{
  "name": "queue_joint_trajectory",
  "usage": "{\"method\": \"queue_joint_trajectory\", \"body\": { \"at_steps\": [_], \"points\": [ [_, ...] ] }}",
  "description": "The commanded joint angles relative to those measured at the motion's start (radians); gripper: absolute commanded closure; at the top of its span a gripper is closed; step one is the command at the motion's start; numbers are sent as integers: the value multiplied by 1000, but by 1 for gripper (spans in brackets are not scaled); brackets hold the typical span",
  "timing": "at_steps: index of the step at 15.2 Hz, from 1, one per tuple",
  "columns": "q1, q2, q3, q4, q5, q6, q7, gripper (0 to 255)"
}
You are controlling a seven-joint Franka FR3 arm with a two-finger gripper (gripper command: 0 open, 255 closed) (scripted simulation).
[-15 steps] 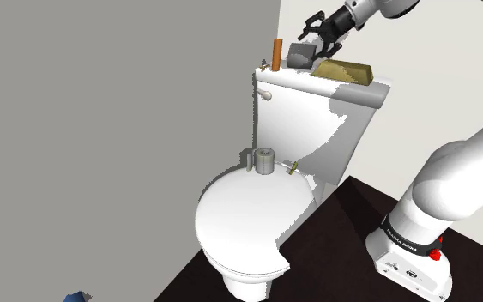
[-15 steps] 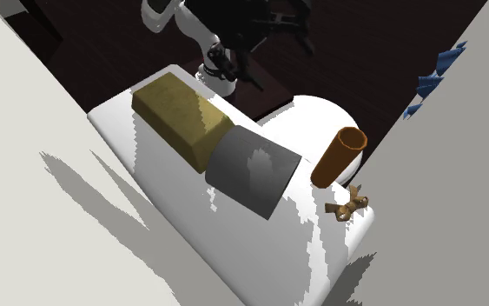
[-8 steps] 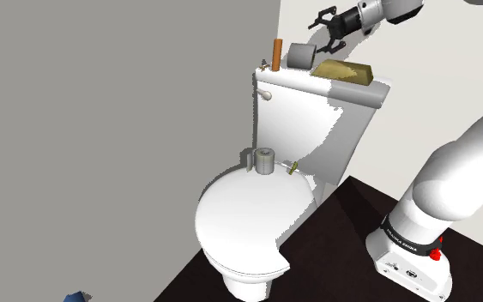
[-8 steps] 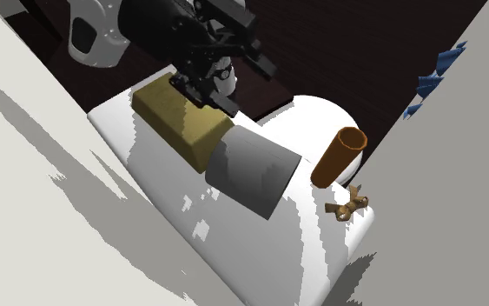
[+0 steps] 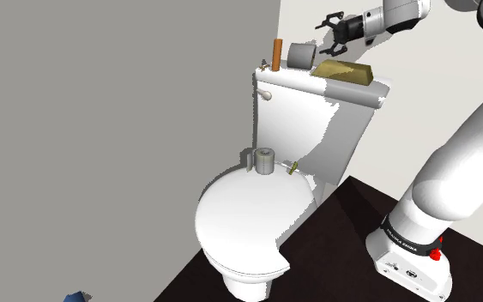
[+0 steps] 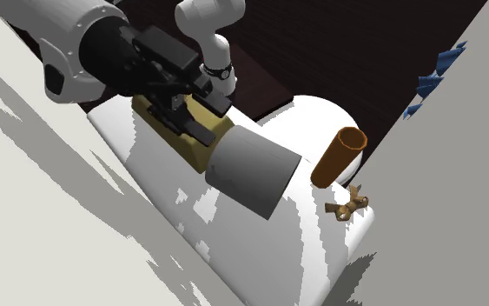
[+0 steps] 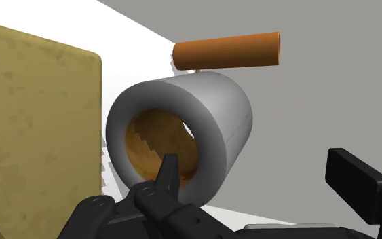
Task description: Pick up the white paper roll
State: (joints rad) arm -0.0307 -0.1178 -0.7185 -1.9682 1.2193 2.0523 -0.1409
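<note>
count log. grey paper rolls: 2, the large roll [image 5: 300, 57] lying on the tank top and the small roll [image 5: 266, 160] between 6 and 7 o'clock of it in the shoulder view. orange-brown tube [image 5: 275, 51]: 1. olive block [image 5: 344, 71]: 1. small brown figure [image 6: 350, 205]: 1. blue object [image 5: 76, 297]: 1. toilet [image 5: 248, 223]: 1.

Smooth matt grey paper roll [image 7: 216, 108], mottled olive block [image 7: 33, 115], matt orange tube [image 7: 226, 51]

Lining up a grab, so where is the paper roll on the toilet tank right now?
In the shoulder view the grey paper roll lies on its side atop the toilet tank, between the orange tube and the olive block.
</note>
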Motion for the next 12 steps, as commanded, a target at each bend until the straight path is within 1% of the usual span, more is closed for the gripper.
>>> {"method": "queue_joint_trajectory", "body": {
  "at_steps": [1, 5, 6, 12],
  "points": [
    [0, 7, -4, -14, 17, 2, -24, 0],
    [0, 17, -8, -35, 36, 6, -55, 0],
    [0, 24, -10, -29, 40, 2, -57, 255],
    [0, 14, -8, -45, 38, 9, -64, 255]
  ]
}}
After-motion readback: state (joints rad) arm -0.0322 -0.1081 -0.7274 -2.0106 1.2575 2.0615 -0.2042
